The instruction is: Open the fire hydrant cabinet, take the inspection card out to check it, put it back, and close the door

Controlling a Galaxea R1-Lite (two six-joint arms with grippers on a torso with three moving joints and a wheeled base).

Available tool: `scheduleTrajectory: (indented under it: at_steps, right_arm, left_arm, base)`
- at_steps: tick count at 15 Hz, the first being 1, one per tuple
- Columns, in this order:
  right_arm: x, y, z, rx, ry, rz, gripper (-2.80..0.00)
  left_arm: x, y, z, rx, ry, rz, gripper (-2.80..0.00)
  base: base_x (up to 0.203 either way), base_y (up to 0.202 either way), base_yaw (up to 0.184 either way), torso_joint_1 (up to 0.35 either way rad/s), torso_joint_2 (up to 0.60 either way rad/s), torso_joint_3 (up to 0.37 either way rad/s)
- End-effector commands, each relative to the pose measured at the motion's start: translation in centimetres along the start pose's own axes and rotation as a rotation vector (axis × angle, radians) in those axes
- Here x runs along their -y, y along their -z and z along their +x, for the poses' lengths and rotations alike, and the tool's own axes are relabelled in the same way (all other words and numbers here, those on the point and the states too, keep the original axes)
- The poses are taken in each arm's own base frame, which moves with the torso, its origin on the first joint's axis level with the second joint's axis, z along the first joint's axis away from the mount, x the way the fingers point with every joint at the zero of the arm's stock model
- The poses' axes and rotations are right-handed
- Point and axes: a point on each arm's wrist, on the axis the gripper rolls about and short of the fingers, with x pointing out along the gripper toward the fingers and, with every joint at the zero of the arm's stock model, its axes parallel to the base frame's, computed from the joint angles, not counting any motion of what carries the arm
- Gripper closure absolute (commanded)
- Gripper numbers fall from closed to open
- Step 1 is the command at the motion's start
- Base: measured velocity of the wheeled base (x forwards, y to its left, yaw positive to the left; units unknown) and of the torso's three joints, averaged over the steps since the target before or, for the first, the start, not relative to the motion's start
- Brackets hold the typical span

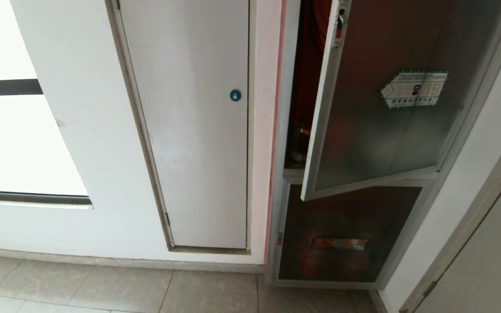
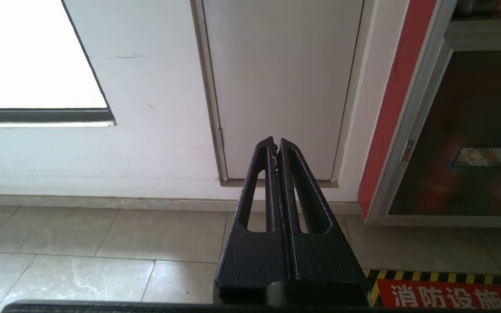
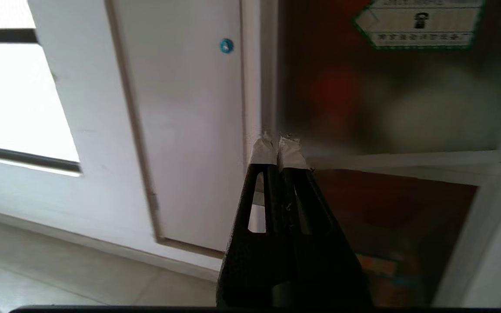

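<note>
The fire hydrant cabinet (image 1: 280, 187) stands at the right, silver-framed, with its red inside showing through a gap. Its upper door (image 1: 376, 134) of dark glass hangs ajar, swung out a little at its left edge. The door carries a green-edged sticker (image 1: 413, 89) and a red latch (image 1: 339, 27). The inspection card is out of view. My right gripper (image 3: 278, 141) is shut and empty, its taped tips just short of the door's (image 3: 385, 108) lower left corner. My left gripper (image 2: 275, 143) is shut, held level well above the floor, aimed at the white door's foot. Neither arm shows in the head view.
A plain white door (image 1: 194, 130) with a round blue lock (image 1: 235, 95) is left of the cabinet. Below the ajar door is a dark lower panel (image 1: 346, 217) with an orange label. A bright window (image 1: 11, 143) lies far left. A red floor sign (image 2: 446, 295) edged in yellow and black stripes lies before the cabinet.
</note>
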Motion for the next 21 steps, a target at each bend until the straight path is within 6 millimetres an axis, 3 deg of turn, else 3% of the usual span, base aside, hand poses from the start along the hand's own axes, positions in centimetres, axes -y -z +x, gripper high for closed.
scheduleTrajectory:
  at_steps: [1, 6, 10, 21]
  right_arm:
    - [0.0, 3.4, -1.6, 0.019, 0.024, -0.073, 0.0]
    - [1.4, 9.1, -0.7, -0.15, 0.242, -0.093, 0.0]
    - [1.9, 12.0, -0.4, -0.251, 0.28, -0.081, 0.0]
    - [1.9, 12.7, -0.4, -0.268, 0.271, -0.071, 0.0]
  left_arm:
    - [0.0, 0.2, 0.1, -0.008, 0.0, 0.0, 0.0]
    - [0.0, 0.2, 0.1, -0.007, 0.0, 0.0, 0.0]
    - [0.0, 0.2, 0.1, -0.007, 0.0, 0.0, 0.0]
    - [0.0, 0.2, 0.1, -0.007, 0.0, 0.0, 0.0]
  base:
    - [0.0, 0.0, 0.0, 0.0, 0.0, 0.0]
    - [0.0, 0.0, 0.0, 0.0, 0.0, 0.0]
    - [0.0, 0.0, 0.0, 0.0, 0.0, 0.0]
    - [0.0, 0.0, 0.0, 0.0, 0.0, 0.0]
